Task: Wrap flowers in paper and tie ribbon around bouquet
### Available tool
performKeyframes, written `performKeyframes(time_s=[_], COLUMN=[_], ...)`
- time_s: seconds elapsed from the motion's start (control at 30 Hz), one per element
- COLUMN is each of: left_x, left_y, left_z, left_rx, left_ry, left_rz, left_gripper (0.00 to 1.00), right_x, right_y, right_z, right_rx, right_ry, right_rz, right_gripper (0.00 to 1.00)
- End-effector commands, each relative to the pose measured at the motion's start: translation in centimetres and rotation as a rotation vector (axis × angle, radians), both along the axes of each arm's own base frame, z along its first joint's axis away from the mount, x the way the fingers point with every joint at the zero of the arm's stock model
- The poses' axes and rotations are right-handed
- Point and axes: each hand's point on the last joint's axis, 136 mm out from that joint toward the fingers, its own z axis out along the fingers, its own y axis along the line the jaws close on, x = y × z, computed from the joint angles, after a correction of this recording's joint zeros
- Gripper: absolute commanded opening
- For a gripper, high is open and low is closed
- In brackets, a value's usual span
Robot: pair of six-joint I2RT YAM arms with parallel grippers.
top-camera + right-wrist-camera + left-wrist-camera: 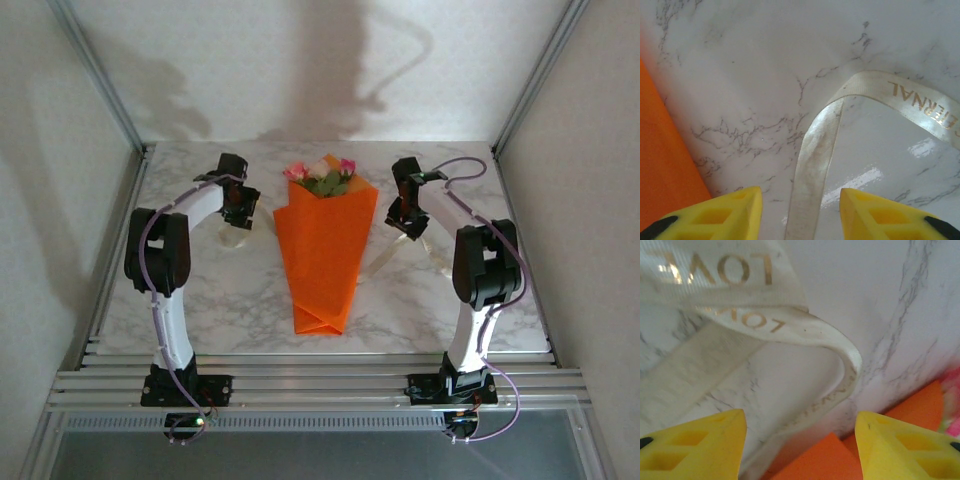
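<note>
Left gripper point(800, 442) part-open, empty, over slack ribbon point(790, 325); right gripper point(800, 212) likewise. Bouquet point(322, 250) between them on table point(210, 320).

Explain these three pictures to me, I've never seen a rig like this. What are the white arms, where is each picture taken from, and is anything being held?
Those are two robot arms, bolted at the near edge of a marble table. The wide picture comes from a fixed camera above and behind them. Between the arms lies the bouquet: a cone of orange paper with the flowers, pink and cream roses, at its wide end.

The other two pictures come from a camera on each wrist, looking past its own yellow fingers. The left end effector is open above a loop of cream ribbon with gold lettering. The right end effector is open too, with more ribbon lying on the marble between its fingers. Neither holds anything, and no ribbon crosses the front of the cone.
</note>
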Motion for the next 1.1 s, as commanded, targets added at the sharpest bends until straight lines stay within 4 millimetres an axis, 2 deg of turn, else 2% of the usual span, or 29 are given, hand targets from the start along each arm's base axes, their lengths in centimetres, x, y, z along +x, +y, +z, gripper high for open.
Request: performKeyframes(time_s=[0.0,0.1,0.23,0.33,0.4,0.5,0.53,0.73,0.93,1.07], left_x=[1.5,1.9,2.7,3.0,3.2,3.7,3.7,2.7,1.3,0.7], left_y=[1.0,1.4,1.2,1.1,1.1,0.3,0.1,0.1,0.1,-0.3], left_z=[0.7,-1.0,-2.3,-3.1,-3.5,-3.6,-3.3,-0.5,1.2,1.9], left_rx=[-0.07,-0.097,-0.116,-0.123,-0.125,-0.162,-0.17,-0.187,-0.204,-0.224], left_ry=[0.039,0.079,0.106,0.128,0.127,0.102,0.091,0.005,-0.044,-0.058], left_rz=[0.223,0.27,0.28,0.286,0.289,0.261,0.252,0.245,0.214,0.189], left_gripper=[0.6,0.6,0.6,0.55,0.44,0.06,0.0,0.0,0.0,0.0], right_x=[-0.2,-0.3,-0.7,-0.9,-0.9,-0.7,-0.7,-1.7,-1.3,-0.8], right_y=[-0.1,0.0,-0.1,-0.2,-0.5,-1.2,-1.3,-2.5,-1.4,-1.3], right_z=[-0.4,-0.5,-0.9,-1.2,-1.3,-1.4,-1.3,-2.1,-3.8,-5.0], right_rx=[-0.009,-0.004,-0.002,-0.004,-0.011,-0.011,-0.014,-0.071,-0.028,-0.032], right_ry=[0.035,0.038,0.045,0.05,0.052,0.058,0.06,0.121,0.167,0.19], right_rz=[0.018,0.028,0.03,0.027,0.022,-0.003,-0.007,-0.103,-0.18,-0.214], right_gripper=[0.46,0.47,0.47,0.47,0.47,0.47,0.48,0.62,0.64,0.64])
